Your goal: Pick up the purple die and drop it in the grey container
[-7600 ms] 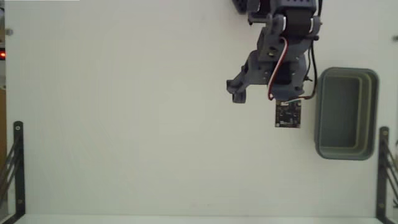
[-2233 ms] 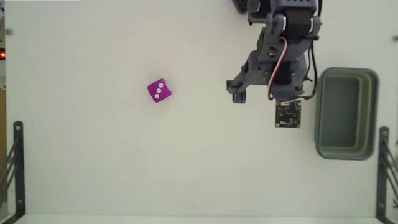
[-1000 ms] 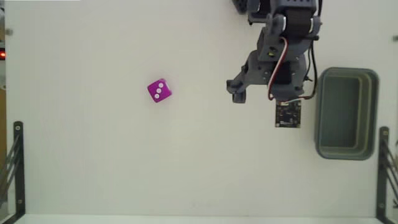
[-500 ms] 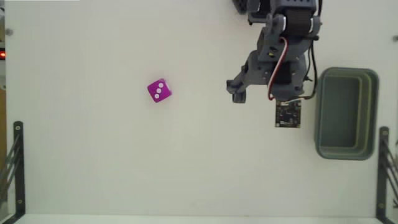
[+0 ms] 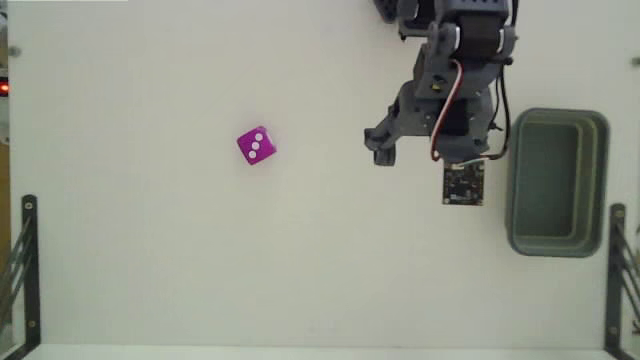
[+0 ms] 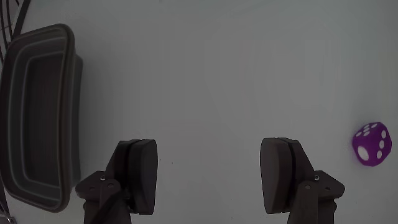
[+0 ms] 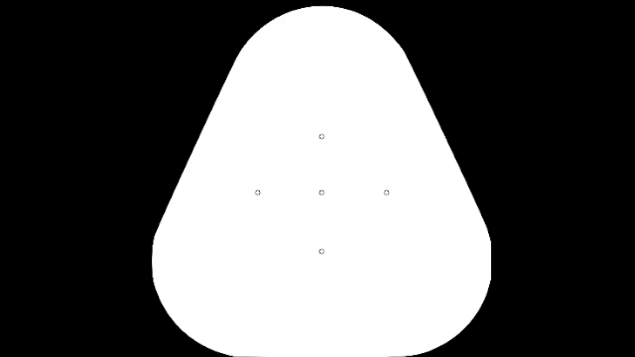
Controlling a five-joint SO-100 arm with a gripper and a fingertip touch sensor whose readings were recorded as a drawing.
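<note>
Nothing moved over the last couple seconds, though seven-odd seconds back no die on the table (image 5: 150,260) at all. Grey container (image 5: 556,182) parked by the fixed view's right edge, just beside the arm (image 5: 450,90). Gripper (image 6: 208,171) spread wide, gripping nothing (bare tabletop between the fingers (image 6: 140,174)). Purple die (image 5: 256,146) well left, open room all round.

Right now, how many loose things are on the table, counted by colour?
Purple: 1, the die
Grey: 1, the bin
Total: 2
</note>
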